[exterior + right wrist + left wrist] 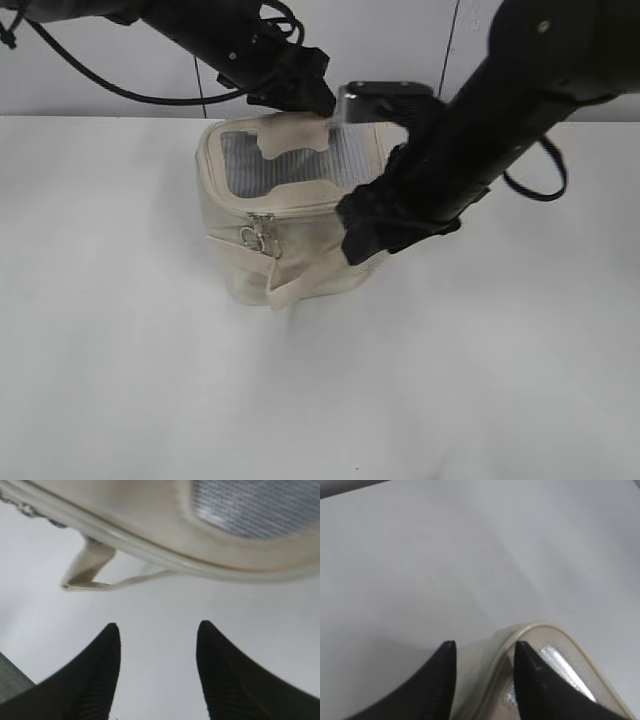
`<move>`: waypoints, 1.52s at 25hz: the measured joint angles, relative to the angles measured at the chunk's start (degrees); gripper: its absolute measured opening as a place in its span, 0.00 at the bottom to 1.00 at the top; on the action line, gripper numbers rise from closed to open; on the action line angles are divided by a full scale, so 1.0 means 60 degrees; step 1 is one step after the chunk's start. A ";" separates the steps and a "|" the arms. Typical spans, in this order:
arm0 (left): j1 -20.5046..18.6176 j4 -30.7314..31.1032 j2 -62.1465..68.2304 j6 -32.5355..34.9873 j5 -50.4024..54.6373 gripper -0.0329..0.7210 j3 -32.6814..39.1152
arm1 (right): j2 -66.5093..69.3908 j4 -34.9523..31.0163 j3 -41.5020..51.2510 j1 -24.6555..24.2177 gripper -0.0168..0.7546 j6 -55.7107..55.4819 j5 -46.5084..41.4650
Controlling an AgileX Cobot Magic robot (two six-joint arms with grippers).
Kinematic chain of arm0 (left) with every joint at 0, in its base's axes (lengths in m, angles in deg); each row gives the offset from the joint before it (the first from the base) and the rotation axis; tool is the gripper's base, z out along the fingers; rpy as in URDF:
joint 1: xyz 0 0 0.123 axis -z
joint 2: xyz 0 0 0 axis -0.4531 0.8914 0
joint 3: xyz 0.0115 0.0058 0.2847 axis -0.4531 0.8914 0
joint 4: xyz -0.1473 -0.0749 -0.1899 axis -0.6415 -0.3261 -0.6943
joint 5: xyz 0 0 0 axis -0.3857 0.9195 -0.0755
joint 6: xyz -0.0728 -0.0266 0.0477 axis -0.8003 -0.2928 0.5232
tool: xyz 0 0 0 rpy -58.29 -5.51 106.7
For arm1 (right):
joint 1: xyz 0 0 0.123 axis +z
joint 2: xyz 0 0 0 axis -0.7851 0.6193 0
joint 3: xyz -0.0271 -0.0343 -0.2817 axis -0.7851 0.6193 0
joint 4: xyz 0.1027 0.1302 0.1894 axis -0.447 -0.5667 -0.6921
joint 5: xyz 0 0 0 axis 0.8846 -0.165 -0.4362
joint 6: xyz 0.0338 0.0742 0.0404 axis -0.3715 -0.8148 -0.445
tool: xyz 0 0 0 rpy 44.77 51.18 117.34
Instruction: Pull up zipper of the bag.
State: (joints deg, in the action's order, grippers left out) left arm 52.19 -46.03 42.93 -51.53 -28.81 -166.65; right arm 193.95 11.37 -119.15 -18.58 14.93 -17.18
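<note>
The bag (290, 215) is sited mid-table; the zipper (262, 236) slider at the front is ungrasped; left gripper (485, 652) straddles the rear rim, right gripper (157, 632) is parted, empty; pulling is judged done.

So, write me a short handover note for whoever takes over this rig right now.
Left gripper: open, its fingers straddling the rim at the back corner of the bag, not visibly clamped.
Right gripper: open and empty, hanging over bare table by the bag's right side.
The bag stands upright mid-table, strap hanging off the front.
Zipper: its metal slider and ring sit on the front face near the left corner; neither gripper touches it.
Done: both arms brought to the bag.
Left: only to draw both arms back; the zipper is already pulled shut.
</note>
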 joint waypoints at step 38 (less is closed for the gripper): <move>-0.0347 0.6669 -2.1355 -0.4696 0.3293 0.37 1.2907 | -1.7545 0.3622 0.6367 -0.0904 0.56 -0.1666 -0.4710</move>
State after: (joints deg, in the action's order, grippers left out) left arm 50.11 -6.02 -85.20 -79.71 -9.05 -89.20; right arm 88.68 33.10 -80.95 -24.01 4.93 -45.44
